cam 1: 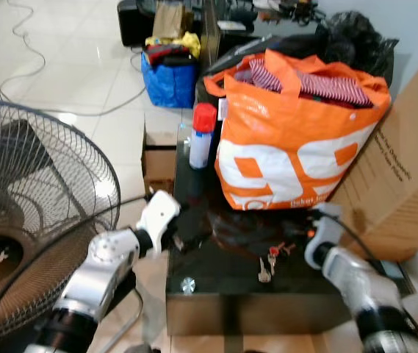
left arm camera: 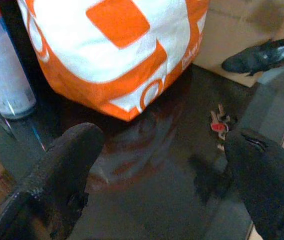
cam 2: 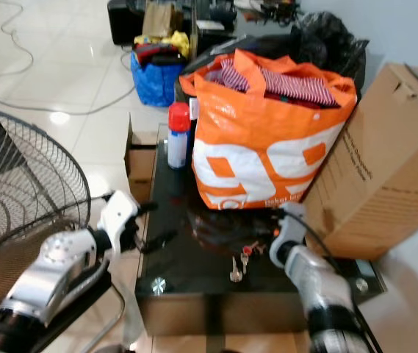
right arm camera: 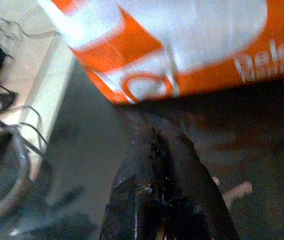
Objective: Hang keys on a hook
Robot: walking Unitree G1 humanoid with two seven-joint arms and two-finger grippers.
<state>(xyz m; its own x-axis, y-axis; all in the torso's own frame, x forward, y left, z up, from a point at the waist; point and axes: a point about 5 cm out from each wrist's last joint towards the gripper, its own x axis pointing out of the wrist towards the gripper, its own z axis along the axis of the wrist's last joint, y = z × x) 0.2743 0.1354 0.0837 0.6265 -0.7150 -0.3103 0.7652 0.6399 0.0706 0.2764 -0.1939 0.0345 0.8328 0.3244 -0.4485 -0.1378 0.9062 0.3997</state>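
Keys (cam 1: 267, 262): lower centre, flat on black bench (cam 1: 216, 283). Left claw (left arm camera: 166, 175) wide; right claw (right arm camera: 157, 150) pressed together, empty.

- Keys (right arm camera: 231, 192) mostly hidden behind closed right gripper (right arm camera: 164, 150), motion-blurred.
- Fan (cam 1: 25, 220) cut off at frame edge.
- Cardboard box (cam 1: 407, 176) cropped at frame edge.
- Bag (left arm camera: 117, 50) print partly unreadable.

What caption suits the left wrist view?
Open left gripper hovering over a dark tabletop, keys ahead beside an orange bag.
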